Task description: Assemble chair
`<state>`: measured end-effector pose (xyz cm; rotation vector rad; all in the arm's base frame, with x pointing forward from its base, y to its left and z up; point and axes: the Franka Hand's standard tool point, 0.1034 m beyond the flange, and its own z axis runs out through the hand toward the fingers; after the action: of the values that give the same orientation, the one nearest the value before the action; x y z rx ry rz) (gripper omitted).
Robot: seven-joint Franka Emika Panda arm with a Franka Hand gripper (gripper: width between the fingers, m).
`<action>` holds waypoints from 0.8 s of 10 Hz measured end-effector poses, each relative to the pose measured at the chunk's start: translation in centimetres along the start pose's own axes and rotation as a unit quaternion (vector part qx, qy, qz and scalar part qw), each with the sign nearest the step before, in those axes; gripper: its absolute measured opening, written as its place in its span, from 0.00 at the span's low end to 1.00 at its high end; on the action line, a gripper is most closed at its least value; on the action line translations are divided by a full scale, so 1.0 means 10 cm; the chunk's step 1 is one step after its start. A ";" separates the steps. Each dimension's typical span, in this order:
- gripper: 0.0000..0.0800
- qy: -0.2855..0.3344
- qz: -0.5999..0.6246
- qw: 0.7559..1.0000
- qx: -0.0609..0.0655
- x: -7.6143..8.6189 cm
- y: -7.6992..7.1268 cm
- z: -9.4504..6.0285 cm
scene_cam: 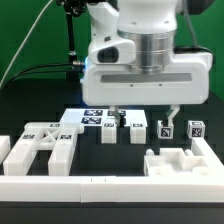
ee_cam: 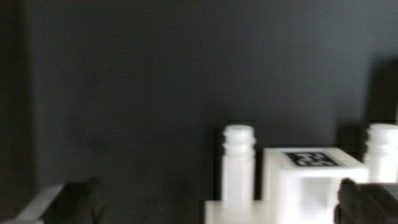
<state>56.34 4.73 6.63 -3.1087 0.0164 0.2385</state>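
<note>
Black tabletop (scene_cam: 105, 160), edged nearest the camera by a plain white border bar (scene_cam: 110, 190), carries the chair's slotted frame (scene_cam: 40, 145) and a notched slab (scene_cam: 180, 160). Behind these stands a row of tagged cubes (scene_cam: 135, 129), with the marker board (scene_cam: 88, 116) beyond. Above the row hangs the gripper (scene_cam: 145, 118), fingers spread wide, clasping nothing.
</note>
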 end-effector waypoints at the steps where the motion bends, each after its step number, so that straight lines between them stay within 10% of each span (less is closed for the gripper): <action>1: 0.81 -0.025 -0.003 1.000 -0.001 -0.01 0.03 0.02; 4: 0.81 -0.134 -0.003 0.991 -0.002 -0.13 0.03 0.05; 8: 0.81 -0.263 0.003 0.965 -0.014 -0.71 -0.10 0.18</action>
<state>49.04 5.83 5.94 -2.9612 0.0129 1.0564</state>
